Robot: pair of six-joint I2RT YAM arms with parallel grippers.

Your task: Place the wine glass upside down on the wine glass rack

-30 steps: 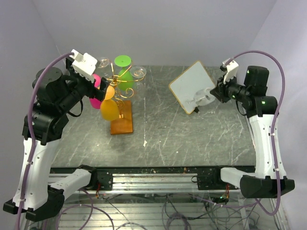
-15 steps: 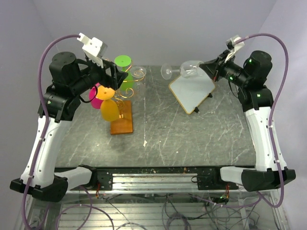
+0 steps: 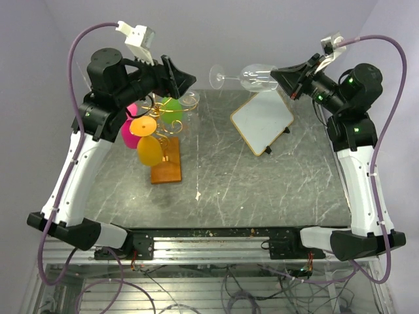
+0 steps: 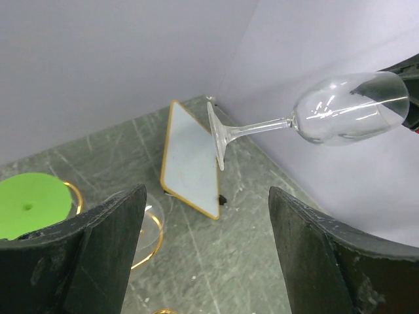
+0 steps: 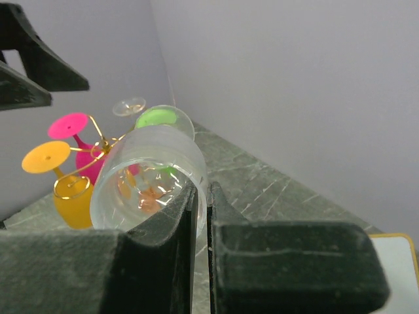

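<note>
Both arms have risen since half a second ago: the right tool (image 3: 277, 77) has carried the wine glass (image 3: 253, 76) higher and a little toward 9 o'clock, and the left tool (image 3: 184, 77) has swung up above the rack (image 3: 165, 169), pointing toward 3 o'clock.

From my overhead feed the wine glass hangs in the air on its side, off the bench (image 3: 229, 183), toward 12 o'clock and above the 9 o'clock edge of the white gold-rimmed board (image 3: 262, 118). Its stem points to 9 o'clock and its foot faces the left tool, apart from it.

The right tool is pinching the wall of the bowl at the mouth. On the right wrist feed the two fingers (image 5: 281, 261) sit pressed nearly together with the clear glass (image 5: 147, 173) between them, and the left wrist feed shows a dark finger inside the bowl (image 4: 340, 108).

The left tool (image 4: 206, 193) is spread wide with nothing between its fingers; through the gap I see the board (image 4: 190, 160) on the bench.

The rack stands at the 10 o'clock part of the bench, well apart from the held glass. Hanging on it are a pink glass (image 3: 129, 131), an orange glass (image 3: 149, 149), a green glass (image 3: 171, 108) and two clear glasses (image 3: 190, 98), all foot upward
</note>
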